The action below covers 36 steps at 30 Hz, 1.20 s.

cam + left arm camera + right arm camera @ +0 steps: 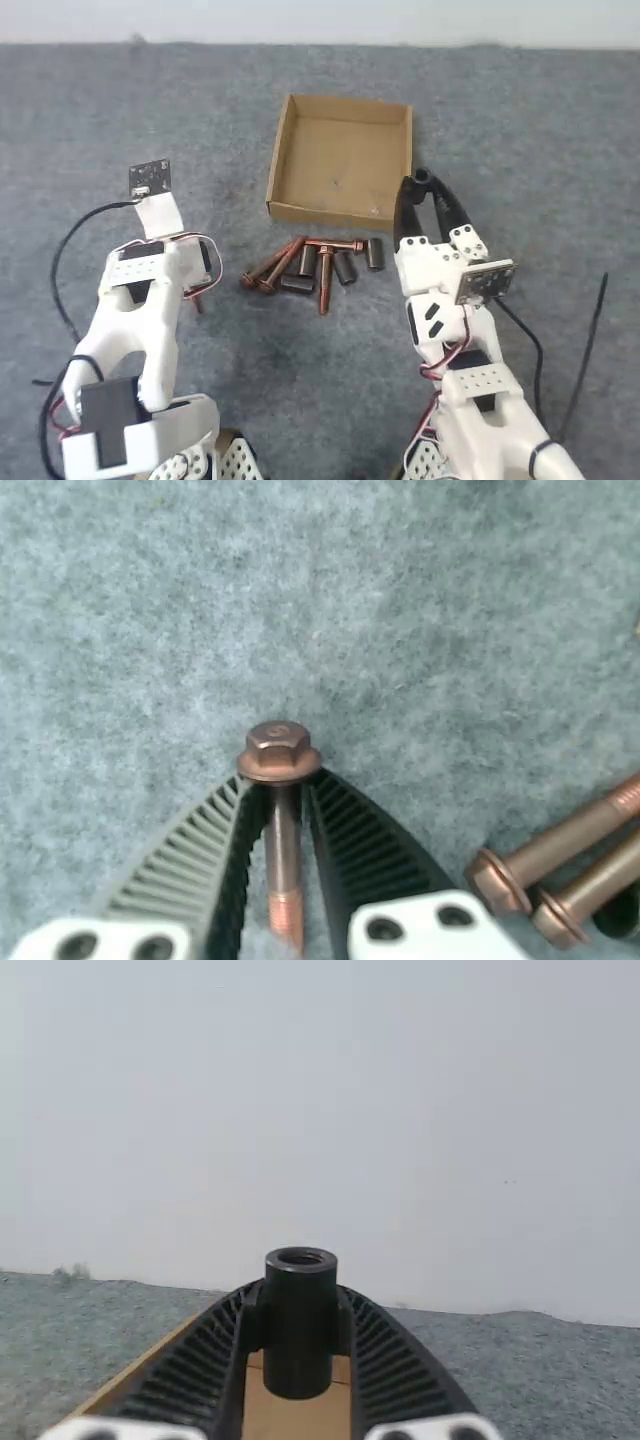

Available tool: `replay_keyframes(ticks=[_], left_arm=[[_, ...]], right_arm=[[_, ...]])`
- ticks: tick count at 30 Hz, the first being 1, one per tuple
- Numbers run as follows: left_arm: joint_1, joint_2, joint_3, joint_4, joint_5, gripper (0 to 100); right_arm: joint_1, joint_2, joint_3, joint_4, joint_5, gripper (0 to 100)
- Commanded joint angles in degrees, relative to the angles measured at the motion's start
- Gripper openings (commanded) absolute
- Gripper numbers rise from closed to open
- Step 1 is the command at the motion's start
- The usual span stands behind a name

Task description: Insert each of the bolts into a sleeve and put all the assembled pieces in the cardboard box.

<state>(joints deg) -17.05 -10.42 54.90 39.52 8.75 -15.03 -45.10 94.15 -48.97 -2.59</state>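
My left gripper (282, 780) is shut on a copper bolt (283, 840), hex head outermost, just above the grey carpet. In the high view it (196, 292) points down to the left of the pile. My right gripper (300, 1295) is shut on a black sleeve (299, 1322), held upright with its bore showing. From above, that gripper (423, 186) hangs by the right front corner of the cardboard box (330, 212). The remaining loose bolts (272, 267) and several dark sleeves (344, 266) lie in a pile in front of the box.
Two of the loose bolts (560, 860) lie close beside my left gripper. A pale wall runs along the back edge of the carpet (520, 120). Cables (585, 350) trail near both arm bases.
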Motion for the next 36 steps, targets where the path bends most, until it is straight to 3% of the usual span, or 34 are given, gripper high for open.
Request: replay_keyframes(ticks=[1,5,24,28,36], left_arm=[[0.3,-2.5,-0.6,-1.3,-0.5,1],[0.3,-2.5,-0.6,-1.3,-0.5,1],[0.3,-2.5,-0.7,-1.3,-0.5,1],[0.3,-2.5,-0.7,-1.3,-0.5,1],[0.3,-2.5,-0.7,-1.3,-0.5,1]], right_arm=[[0.0,1.9,-0.9,-0.5,-0.7,0.6],[0.7,9.0,-4.5,-2.6,-0.8,0.6],[-1.9,52.8,-12.0,-40.0,-5.1,0.6],[-2.2,55.9,-9.6,-45.8,-5.1,0.6],[-2.6,50.3,-1.1,-46.2,-5.5,0.6]])
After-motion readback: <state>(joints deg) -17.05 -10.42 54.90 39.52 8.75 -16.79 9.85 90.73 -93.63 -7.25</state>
